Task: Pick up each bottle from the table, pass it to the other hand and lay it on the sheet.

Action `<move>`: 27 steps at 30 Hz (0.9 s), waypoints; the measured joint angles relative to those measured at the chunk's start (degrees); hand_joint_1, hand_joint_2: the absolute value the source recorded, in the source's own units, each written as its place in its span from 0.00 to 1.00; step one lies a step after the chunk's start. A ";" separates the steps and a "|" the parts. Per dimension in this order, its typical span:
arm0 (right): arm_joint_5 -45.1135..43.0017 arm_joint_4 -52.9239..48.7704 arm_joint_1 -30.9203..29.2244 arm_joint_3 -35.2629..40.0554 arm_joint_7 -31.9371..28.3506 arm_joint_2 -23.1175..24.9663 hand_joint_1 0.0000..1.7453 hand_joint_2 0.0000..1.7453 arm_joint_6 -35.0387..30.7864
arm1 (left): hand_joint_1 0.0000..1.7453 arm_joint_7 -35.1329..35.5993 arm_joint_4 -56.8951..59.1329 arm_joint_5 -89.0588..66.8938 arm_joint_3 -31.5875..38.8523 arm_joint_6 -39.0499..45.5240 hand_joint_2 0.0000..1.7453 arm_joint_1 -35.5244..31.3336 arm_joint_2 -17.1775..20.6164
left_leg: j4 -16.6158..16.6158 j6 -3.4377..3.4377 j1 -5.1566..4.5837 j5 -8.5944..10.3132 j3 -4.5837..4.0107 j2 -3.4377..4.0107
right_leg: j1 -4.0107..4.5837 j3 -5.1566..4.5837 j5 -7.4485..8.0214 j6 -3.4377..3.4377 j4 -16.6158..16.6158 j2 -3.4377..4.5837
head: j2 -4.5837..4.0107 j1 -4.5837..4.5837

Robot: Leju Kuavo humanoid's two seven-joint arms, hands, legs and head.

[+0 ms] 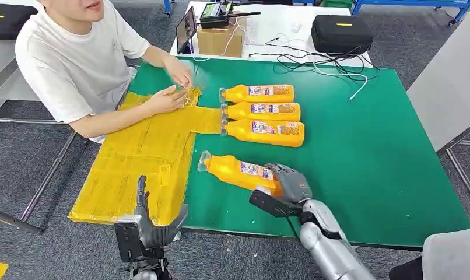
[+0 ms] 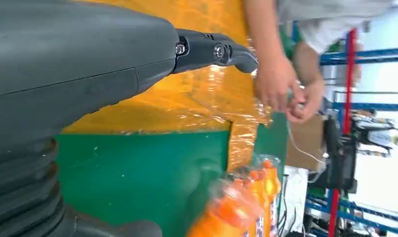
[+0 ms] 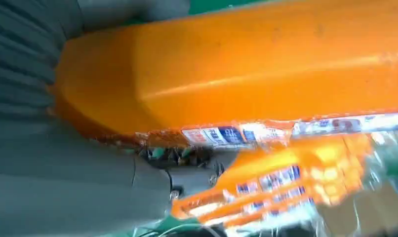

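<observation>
Four orange bottles (image 1: pixel 262 111) — one in right hand (image 1: pixel 288 182); left hand (image 1: pixel 154 224) empty, fingers apart.

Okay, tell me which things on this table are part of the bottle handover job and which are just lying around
Part of the job:
- nearest bottle, gripped by the right hand
- three bottles in a row
- yellow sheet
- left hand, holding nothing

Just lying about:
- black case
- cardboard box
- cables
- tablet
</observation>
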 measured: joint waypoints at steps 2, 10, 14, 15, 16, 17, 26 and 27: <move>-0.11 -1.42 1.61 -0.52 -0.86 0.50 1.00 1.00 -2.48 | 0.00 0.44 -0.26 1.51 0.02 -0.55 1.00 0.10 0.00 | 0.00 0.00 0.00 0.00 -0.05 0.04 | 0.00 -0.06 0.00 0.00 0.01 0.01 | -0.02 -0.02; 0.02 -5.31 3.97 -2.71 -6.02 1.42 1.00 1.00 -13.97 | 0.00 5.11 -2.47 9.76 -1.86 -12.45 1.00 0.76 0.83 | 0.01 0.00 -0.02 0.00 -0.11 0.01 | -0.03 -0.10 0.00 0.00 0.00 0.00 | 0.00 0.02; -1.88 -6.47 4.60 -3.56 -8.07 1.99 1.00 1.00 -15.42 | 0.00 5.33 -3.32 10.60 -3.50 -15.35 1.00 0.96 1.53 | 0.00 0.00 -0.02 0.00 -0.13 0.02 | -0.03 -0.13 0.00 0.00 0.00 0.01 | -0.02 0.00; -2.69 -6.75 4.75 -3.63 -8.86 2.03 1.00 1.00 -15.61 | 0.00 5.75 -3.39 11.04 -3.76 -16.33 1.00 0.97 1.68 | 0.00 0.00 -0.02 0.00 -0.13 0.02 | -0.02 -0.13 0.00 0.00 0.00 0.01 | -0.02 0.00; -3.56 -7.16 4.91 -3.65 -9.75 2.18 1.00 1.00 -15.63 | 0.00 6.18 -3.41 11.75 -4.24 -17.41 1.00 0.98 1.84 | 0.00 0.00 -0.01 0.00 -0.13 0.02 | -0.02 -0.13 0.00 0.00 0.00 0.01 | -0.02 0.00; -4.22 -7.43 5.02 -3.65 -10.30 2.44 1.00 1.00 -15.59 | 0.00 6.47 -3.43 12.30 -4.70 -18.37 1.00 1.00 2.06 | 0.00 0.00 -0.01 0.00 -0.13 0.02 | -0.02 -0.14 0.00 0.00 0.00 0.01 | -0.02 0.00; -10.60 -8.59 7.37 3.42 -19.39 6.25 1.00 1.00 -2.45 | 0.00 5.62 -3.54 14.31 -7.32 -23.65 1.00 0.10 2.73 | -0.02 0.00 0.04 0.00 -0.15 0.04 | 0.03 -0.18 -0.01 -0.01 0.01 0.01 | -0.02 0.00; -10.47 -8.56 7.75 5.28 -20.42 6.95 1.00 1.00 -2.39 | 0.00 5.64 -3.67 14.95 -7.32 -23.80 1.00 -0.09 2.64 | -0.02 0.00 0.05 0.00 -0.16 0.04 | 0.03 -0.20 -0.01 -0.01 0.01 0.01 | -0.02 0.00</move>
